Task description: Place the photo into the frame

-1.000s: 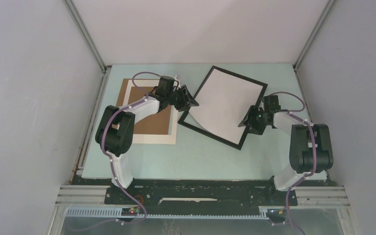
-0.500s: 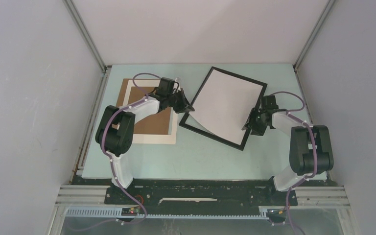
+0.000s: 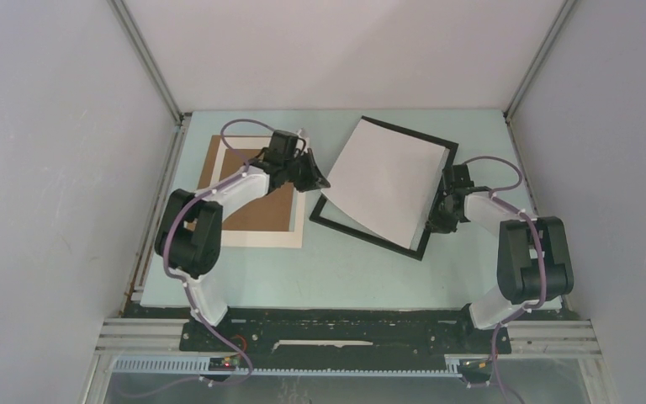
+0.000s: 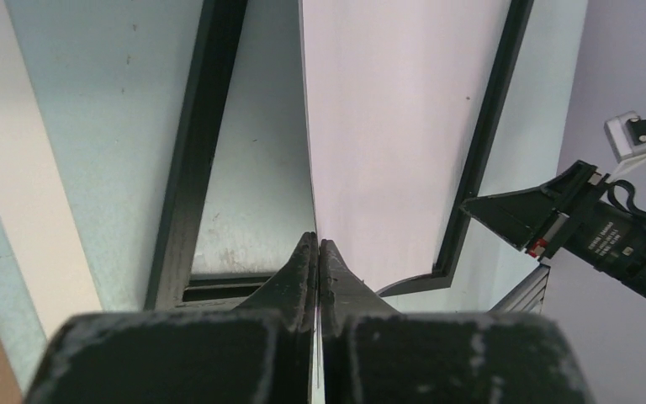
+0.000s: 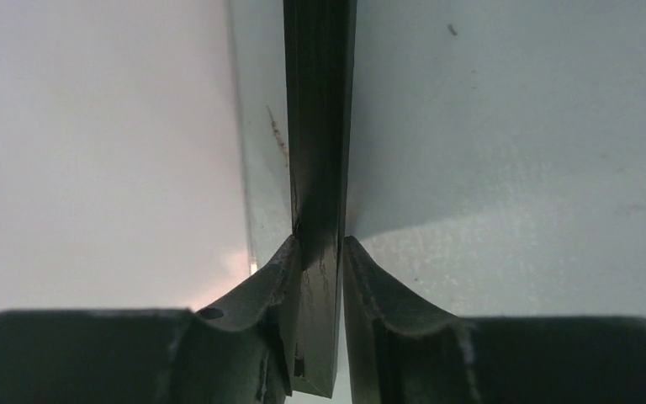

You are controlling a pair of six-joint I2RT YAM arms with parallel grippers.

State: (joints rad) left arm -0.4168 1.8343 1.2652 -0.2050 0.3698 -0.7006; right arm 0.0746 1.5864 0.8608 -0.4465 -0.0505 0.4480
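1. Left jaws are pressing fully together on the left edge of the photo (image 4: 395, 126), pinching the thin sheet between their two tips.
2. Right jaws are standing only narrowly apart and clamping the right rail of the frame (image 5: 320, 126). One tip is sitting on the inner side of the rail by the pane, and the other is on the outer side, over the desk (image 3: 345, 278).
3. The photo is showing its plain white back upward and bowing over the frame. Its pinched edge is lifting clear of the pane, just inside the frame's left rail.
4. Its opposite edge is reaching close to the right rail, just beside the right jaws, with a narrow strip of pane showing between sheet and rail.
5. In the overhead view the photo's far edge is lying within the frame's far rail, tilted along with the frame.
6. The frame is lying turned at an angle on the desk between the two arms.
7. A white mat is lying on a brown board to the left, under the left arm.
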